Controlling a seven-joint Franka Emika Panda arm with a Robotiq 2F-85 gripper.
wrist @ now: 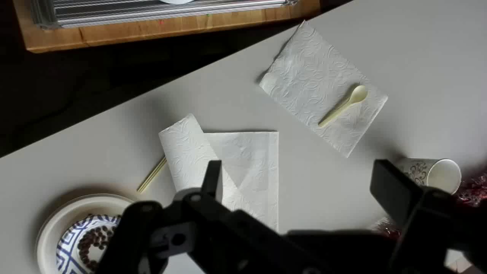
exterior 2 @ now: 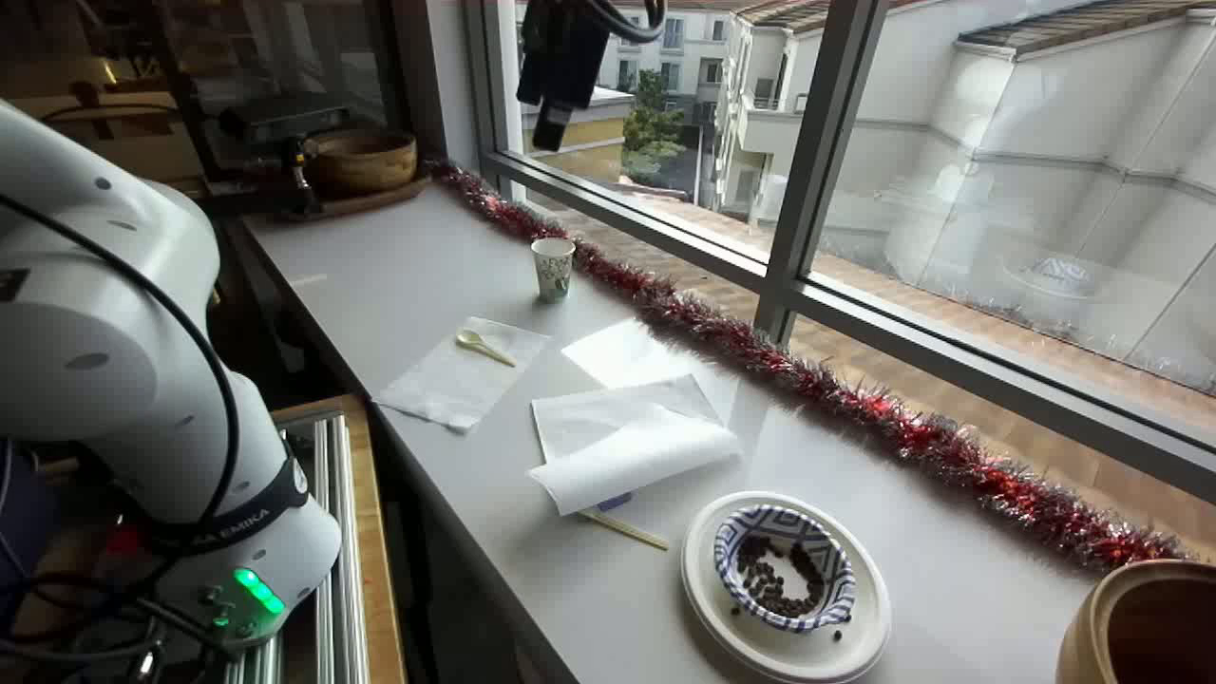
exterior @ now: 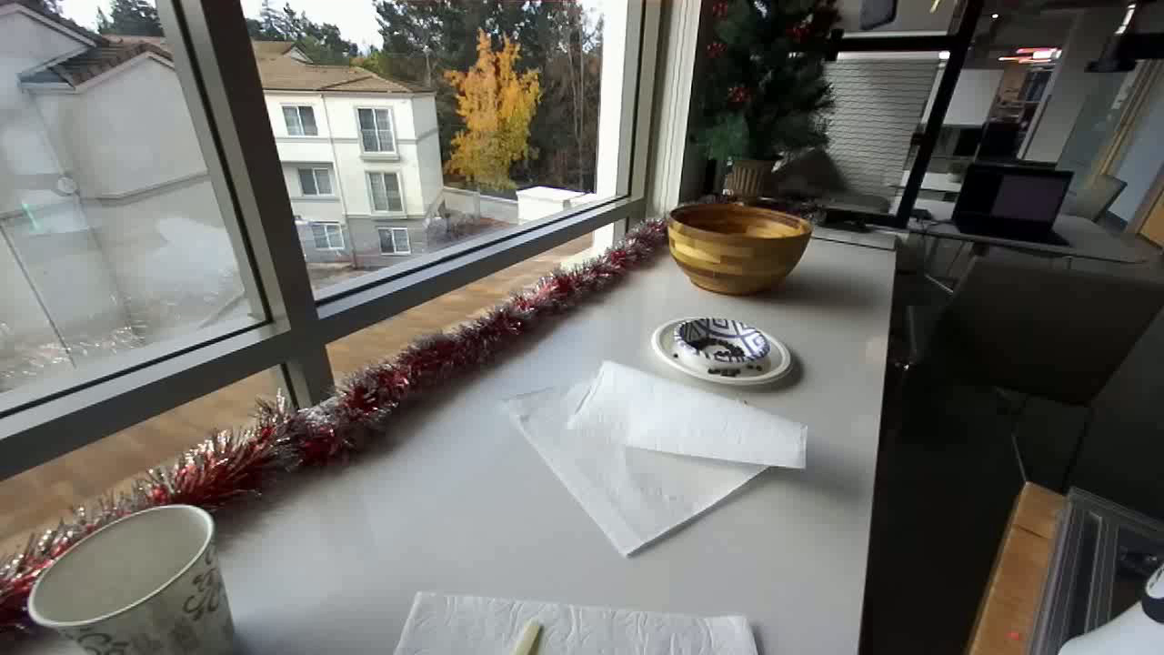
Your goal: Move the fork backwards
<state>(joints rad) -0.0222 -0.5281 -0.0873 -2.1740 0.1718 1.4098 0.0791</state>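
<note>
We can't make out a fork! There's a spoon (wrist: 344, 106) near the cup (wrist: 433, 173), on a napkin (wrist: 317, 82); jaws stand apart. If that's our target, we straddle its handle, descend gently, pinch without snagging paper.

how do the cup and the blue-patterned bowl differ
The cup is tall and narrow; the blue-patterned bowl is low and wide. The cup stands directly on the counter; the bowl sits on a white plate. The cup's print is curly; the bowl's is angular. Both are upright, with print on a pale ground.
</note>
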